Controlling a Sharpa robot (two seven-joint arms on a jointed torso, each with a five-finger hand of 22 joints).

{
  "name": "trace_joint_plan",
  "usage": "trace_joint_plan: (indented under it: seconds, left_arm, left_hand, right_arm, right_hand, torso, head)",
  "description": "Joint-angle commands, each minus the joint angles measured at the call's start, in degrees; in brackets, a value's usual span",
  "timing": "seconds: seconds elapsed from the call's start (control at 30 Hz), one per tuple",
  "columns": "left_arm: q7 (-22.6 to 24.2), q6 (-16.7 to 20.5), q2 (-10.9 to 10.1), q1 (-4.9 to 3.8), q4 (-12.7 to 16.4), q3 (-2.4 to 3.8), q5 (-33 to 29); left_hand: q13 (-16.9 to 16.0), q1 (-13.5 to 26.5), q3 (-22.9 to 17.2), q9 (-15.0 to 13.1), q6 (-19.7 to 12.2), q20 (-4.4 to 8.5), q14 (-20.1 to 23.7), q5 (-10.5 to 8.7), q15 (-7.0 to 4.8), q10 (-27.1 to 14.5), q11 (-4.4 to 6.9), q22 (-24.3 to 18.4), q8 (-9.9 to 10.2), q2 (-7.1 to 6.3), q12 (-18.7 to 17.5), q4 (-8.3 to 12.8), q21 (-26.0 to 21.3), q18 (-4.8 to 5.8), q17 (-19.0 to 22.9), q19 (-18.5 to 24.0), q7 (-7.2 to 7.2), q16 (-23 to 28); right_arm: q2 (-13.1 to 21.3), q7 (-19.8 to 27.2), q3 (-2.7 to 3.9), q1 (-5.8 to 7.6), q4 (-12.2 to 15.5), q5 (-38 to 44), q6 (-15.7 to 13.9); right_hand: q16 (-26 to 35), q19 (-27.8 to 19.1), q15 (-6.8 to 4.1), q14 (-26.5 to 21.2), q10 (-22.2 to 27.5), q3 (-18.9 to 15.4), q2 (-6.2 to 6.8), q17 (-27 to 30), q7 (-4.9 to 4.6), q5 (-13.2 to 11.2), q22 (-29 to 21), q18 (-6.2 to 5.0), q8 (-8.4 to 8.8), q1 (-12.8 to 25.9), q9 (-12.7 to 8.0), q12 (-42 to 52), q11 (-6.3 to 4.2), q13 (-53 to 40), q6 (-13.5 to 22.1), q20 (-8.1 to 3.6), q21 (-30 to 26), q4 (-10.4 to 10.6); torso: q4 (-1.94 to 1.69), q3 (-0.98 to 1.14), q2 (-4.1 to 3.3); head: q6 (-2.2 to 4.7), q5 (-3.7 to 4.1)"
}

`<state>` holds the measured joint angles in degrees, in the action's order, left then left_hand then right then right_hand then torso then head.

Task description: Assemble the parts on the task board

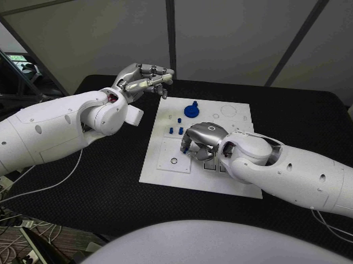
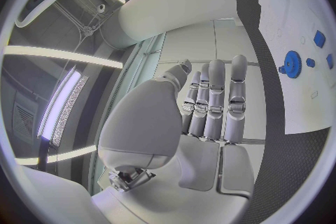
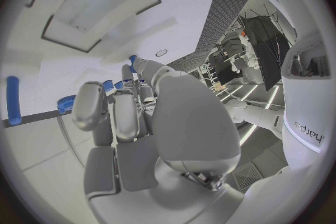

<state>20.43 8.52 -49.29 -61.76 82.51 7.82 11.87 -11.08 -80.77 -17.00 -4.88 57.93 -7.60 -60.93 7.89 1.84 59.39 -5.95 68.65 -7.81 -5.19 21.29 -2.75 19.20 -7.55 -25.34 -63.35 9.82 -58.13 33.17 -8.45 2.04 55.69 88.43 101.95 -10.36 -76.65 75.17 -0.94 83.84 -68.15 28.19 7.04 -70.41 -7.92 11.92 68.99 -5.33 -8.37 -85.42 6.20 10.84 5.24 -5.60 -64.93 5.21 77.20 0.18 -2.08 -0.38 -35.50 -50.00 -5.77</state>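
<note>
The white task board (image 1: 224, 124) lies mid-table. A blue gear (image 1: 192, 110) stands at its far side, and small blue parts (image 1: 176, 130) sit just nearer. My right hand (image 1: 200, 140) hovers low over the board's middle with its fingers curled down beside those parts. In the right wrist view the fingertips (image 3: 140, 70) are close to two blue parts (image 3: 133, 60); whether they grip one is unclear. The gear (image 3: 66, 103) and a blue peg (image 3: 13, 99) lie beyond. My left hand (image 1: 145, 80) is raised past the board's far left corner. Its fingers (image 2: 213, 101) are straight and hold nothing.
The board has square recesses near my right hand and a raised plate with a round hole (image 1: 174, 161) at its near left. In the left wrist view the board (image 2: 301, 22) carries the gear (image 2: 290, 64) and blue parts (image 2: 319, 39). Black table (image 1: 104, 176) surrounds the board. A white cable (image 1: 57, 181) trails at the left.
</note>
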Motion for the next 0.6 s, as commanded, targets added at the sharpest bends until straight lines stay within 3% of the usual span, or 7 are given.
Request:
trace_joint_plan:
  seconds: [0.03, 0.1, 0.27, 0.6]
  left_arm:
    - [0.0, -0.8, 0.1, -0.10, 0.0, 0.05, -0.3]
    - [0.0, -0.8, 0.1, -0.10, 0.0, 0.05, -0.3]
    - [-0.3, -0.8, 0.1, -0.11, -0.1, 0.05, -0.3]
    - [-0.8, -1.3, 0.1, -0.11, -0.3, 0.05, -0.3]
  left_hand:
    - [-0.1, -0.5, -0.1, 0.1, -0.4, -0.10, 0.1, -0.01, 0.14, -0.4, -0.10, -0.1, 0.3, -0.03, 0.2, 0.3, -0.2, -2.82, -0.1, -0.5, 0.15, 0.2]
    - [-0.1, -0.5, -0.1, 0.1, -0.4, -0.10, 0.1, -0.01, 0.14, -0.4, -0.10, -0.1, 0.3, -0.03, 0.2, 0.3, -0.2, -2.82, -0.1, -0.5, 0.15, 0.2]
    - [-0.1, -0.5, -0.1, 0.1, -0.4, -0.11, 0.2, -0.01, 0.17, -0.5, -0.14, -0.1, 0.3, 0.02, 0.2, 0.3, -0.2, -2.82, -0.1, -0.5, 0.19, 0.2]
    - [-0.1, -0.5, 0.0, 0.1, -0.6, -0.15, 0.3, -0.04, 0.24, -0.7, -0.23, -0.1, 0.4, 0.06, 0.3, 0.2, -0.3, -2.80, -0.1, -0.4, 0.31, 0.3]
  right_arm:
    - [-0.1, -0.2, -0.29, -0.05, -0.1, 0.8, 1.3]
    - [-0.2, -0.1, -0.36, -0.05, -0.1, 0.9, 1.1]
    - [-0.2, -0.1, -0.45, -0.05, -0.2, 1.3, -0.1]
    - [0.6, -0.7, -0.48, -0.05, 1.0, 1.7, -3.7]
  right_hand:
    - [0.1, -0.9, 0.66, 2.9, 0.2, -0.3, -0.01, 0.2, -0.82, 0.0, -0.6, 0.22, 1.44, 1.4, -0.3, -1.4, -0.81, 0.3, 2.2, 0.36, -0.5, -0.1]
    - [0.1, -1.4, 1.33, 2.8, 2.4, -0.4, 0.50, 0.3, -1.57, -0.1, -1.1, 0.15, 2.64, 2.2, -0.8, -2.7, 0.06, 0.8, 4.1, 0.87, -0.9, 0.0]
    - [0.8, -3.1, 2.24, 2.4, 6.2, -1.3, 2.09, 1.5, -2.01, 0.1, -3.3, -0.37, 4.24, 4.1, -1.3, -4.4, 1.11, 1.6, 6.8, 1.88, -2.4, 0.4]
    - [2.1, -5.2, 2.62, 1.9, 8.8, -2.0, 2.52, 3.6, -2.14, -0.1, -6.1, -1.07, 4.58, 4.8, -1.5, -5.0, 1.56, 1.9, 7.8, 2.44, -4.4, 0.5]
  torso:
    - [0.02, 0.01, 0.02]
    - [0.04, 0.01, 0.02]
    - [0.00, 0.05, 0.01]
    - [0.03, 0.07, 0.00]
  head:
    - [0.00, -0.11]
    - [0.00, -0.17]
    - [0.00, -0.17]
    - [0.00, -0.16]
